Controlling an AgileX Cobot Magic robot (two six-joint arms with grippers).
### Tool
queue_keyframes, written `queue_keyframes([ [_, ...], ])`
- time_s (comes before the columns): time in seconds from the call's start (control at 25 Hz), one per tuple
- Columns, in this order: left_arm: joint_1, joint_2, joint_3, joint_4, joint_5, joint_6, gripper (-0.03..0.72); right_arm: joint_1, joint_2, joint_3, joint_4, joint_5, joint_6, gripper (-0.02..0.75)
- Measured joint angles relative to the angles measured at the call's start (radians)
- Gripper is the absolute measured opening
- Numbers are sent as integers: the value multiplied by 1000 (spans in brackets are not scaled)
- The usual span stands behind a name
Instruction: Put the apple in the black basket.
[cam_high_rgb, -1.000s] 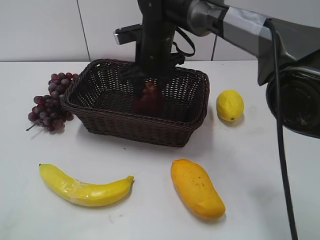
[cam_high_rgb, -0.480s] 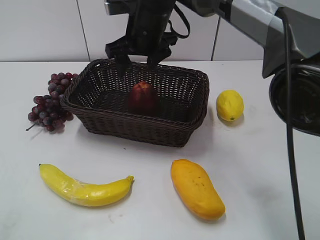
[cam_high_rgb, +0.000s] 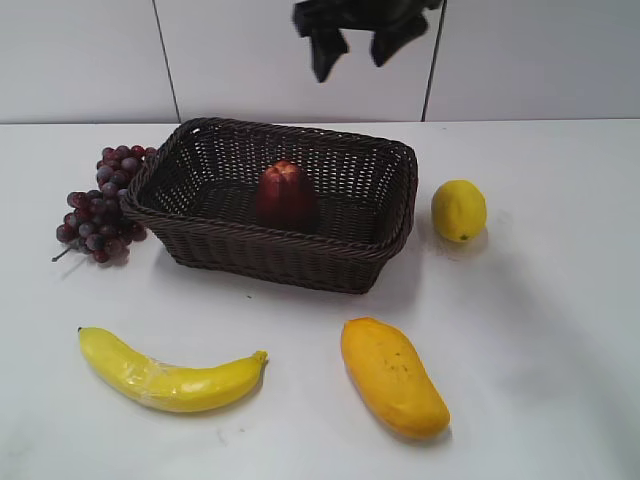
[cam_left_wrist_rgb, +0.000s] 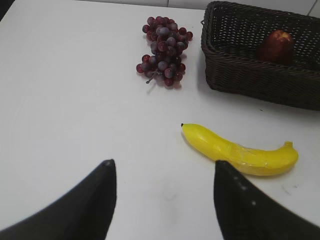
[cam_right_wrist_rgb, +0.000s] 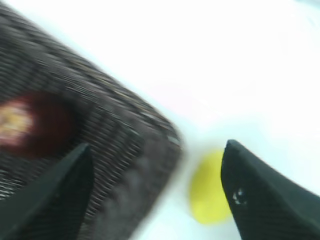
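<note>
Right gripper (cam_high_rgb: 358, 42): high above the far rim of the black basket, jaws spread apart, nothing between them.
Right gripper, wrist view (cam_right_wrist_rgb: 155, 195): picture is blurred; the two dark fingers stand wide apart over the basket's corner.
Apple (cam_high_rgb: 285, 195): inside the black basket (cam_high_rgb: 250, 255), below the right gripper and slightly to its left, resting on the basket floor, dimpled top up.
Apple, left wrist view (cam_left_wrist_rgb: 275, 46): far ahead and to the right of the left gripper.
Left gripper (cam_left_wrist_rgb: 165, 200): over bare table, jaws parted, holding nothing.
Banana (cam_left_wrist_rgb: 240, 152): just ahead of the left gripper's right finger.
Grapes (cam_left_wrist_rgb: 164, 50): ahead of the left gripper, beside the basket's wall (cam_left_wrist_rgb: 250, 82).
Lemon (cam_right_wrist_rgb: 207, 195): between the right gripper's fingers in its wrist view, outside the basket.
Mango (cam_high_rgb: 392, 376): on the table, well below the right gripper.
</note>
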Motion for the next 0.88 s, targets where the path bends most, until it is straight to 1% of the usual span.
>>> queue_keyframes([
  [0.24, 0, 0, 0, 0, 0, 0, 462, -237, -133, 310, 22, -2, -1, 593],
  [0.4, 0, 0, 0, 0, 0, 0, 462, -354, -270, 541, 11, -3, -14, 592],
  [0.56, 0, 0, 0, 0, 0, 0, 462, -392, -437, 774, -4, -3, -38, 592],
  [0.72, 0, 0, 0, 0, 0, 0, 462, -396, -621, 996, -31, -14, -41, 592],
  [0.88, 0, 0, 0, 0, 0, 0, 462, -396, -825, 1223, -35, -78, -42, 592],
])
